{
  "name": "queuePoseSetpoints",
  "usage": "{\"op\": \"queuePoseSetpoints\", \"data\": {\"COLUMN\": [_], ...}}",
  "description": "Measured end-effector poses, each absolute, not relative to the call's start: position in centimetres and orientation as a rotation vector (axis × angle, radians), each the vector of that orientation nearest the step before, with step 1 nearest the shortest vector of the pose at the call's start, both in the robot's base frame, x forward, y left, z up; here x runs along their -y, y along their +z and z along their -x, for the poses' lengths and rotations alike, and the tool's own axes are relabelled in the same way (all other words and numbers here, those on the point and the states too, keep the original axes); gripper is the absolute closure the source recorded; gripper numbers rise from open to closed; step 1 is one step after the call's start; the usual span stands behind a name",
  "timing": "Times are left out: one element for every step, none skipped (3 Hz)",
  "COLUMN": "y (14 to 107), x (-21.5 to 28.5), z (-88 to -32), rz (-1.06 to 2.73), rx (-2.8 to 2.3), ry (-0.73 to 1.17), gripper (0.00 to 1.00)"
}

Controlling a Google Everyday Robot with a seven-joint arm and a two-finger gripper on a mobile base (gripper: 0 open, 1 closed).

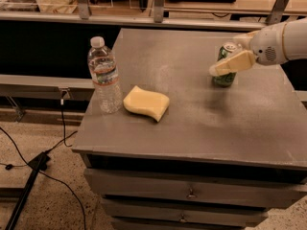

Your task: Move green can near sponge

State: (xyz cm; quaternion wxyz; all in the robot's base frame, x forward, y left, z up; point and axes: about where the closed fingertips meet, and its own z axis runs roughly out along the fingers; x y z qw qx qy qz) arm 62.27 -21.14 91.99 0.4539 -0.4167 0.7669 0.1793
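Observation:
The green can [224, 79] stands upright on the grey table top [192, 119] at the right, towards the back. My gripper [226, 64] reaches in from the right edge at the can's height, and its pale front part lies across the can's middle and hides it. The can's silver top and green base still show. The pale yellow sponge [146, 102] lies flat at the left middle of the table, well to the left of the can and nearer the front.
A clear plastic water bottle [104, 75] stands close to the left of the sponge, near the table's left edge. Drawers [192, 193] sit under the top. Black cables [29, 162] run on the floor at the left. A shelf rail [144, 18] runs behind.

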Motion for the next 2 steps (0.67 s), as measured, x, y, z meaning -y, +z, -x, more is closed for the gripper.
{"op": "queuePoseSetpoints", "data": {"y": [91.57, 91.82], "x": [20.93, 20.39], "z": [-63.6, -64.34], "rz": [1.005, 1.004], "rx": [-1.89, -1.882], "ry": [0.437, 0.462], "gripper": [0.39, 0.7]}}
